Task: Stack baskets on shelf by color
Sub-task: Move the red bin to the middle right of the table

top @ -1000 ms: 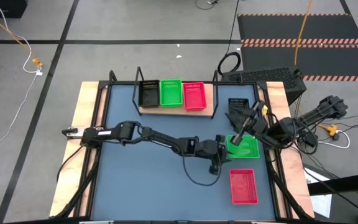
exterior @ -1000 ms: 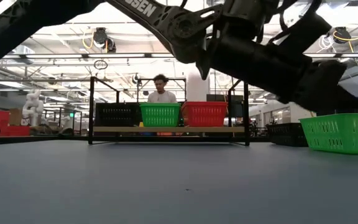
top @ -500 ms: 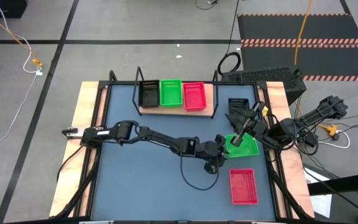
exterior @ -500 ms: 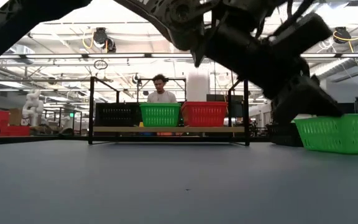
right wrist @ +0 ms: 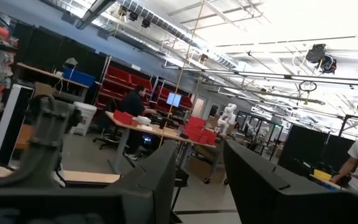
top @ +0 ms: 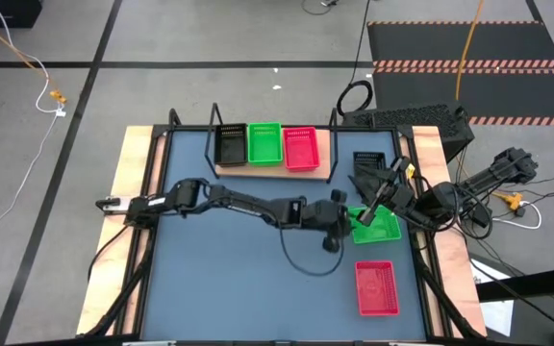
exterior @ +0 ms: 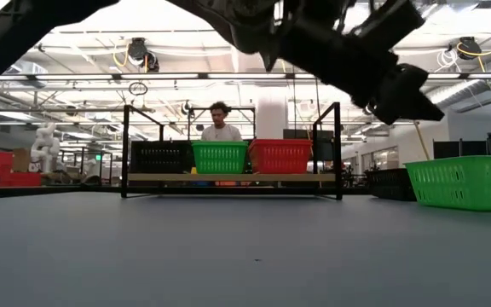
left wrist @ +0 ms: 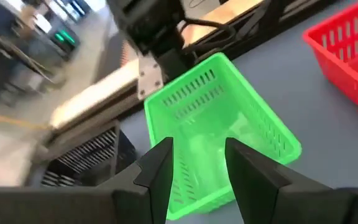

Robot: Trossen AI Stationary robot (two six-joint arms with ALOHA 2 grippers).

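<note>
- My left gripper [top: 339,219] is stretched across the blue-grey tabletop [top: 229,269] and hangs just beside the bright green perforated plastic basket [top: 378,227] on the right part of the table.
- In the left wrist view its two dark fingers [left wrist: 160,168] stand apart with a gap between them, and I see the green basket [left wrist: 219,124] through this gap; they hold nothing.
- In the low view the left gripper [exterior: 403,89] is above the table, and it does not touch the green basket [exterior: 465,182] below it.
- My right gripper [top: 381,192] is held high above the baskets, at the right side of the table. In the right wrist view its fingers [right wrist: 160,180] are apart and only the room shows between them.
- A red perforated basket [top: 376,287] lies near the front edge, close to the green one but apart from it.
- A black perforated basket [top: 370,165] lies behind the green one, next to the shelf end.
- The light wooden shelf with black wire frame [top: 320,169] stands at the back of the table. On it are a black basket [top: 230,145], a green basket [top: 264,143] and a red basket [top: 299,148], side by side in one row.
- Behind the shelf, in the low view, a person [exterior: 221,119] is in the room.
</note>
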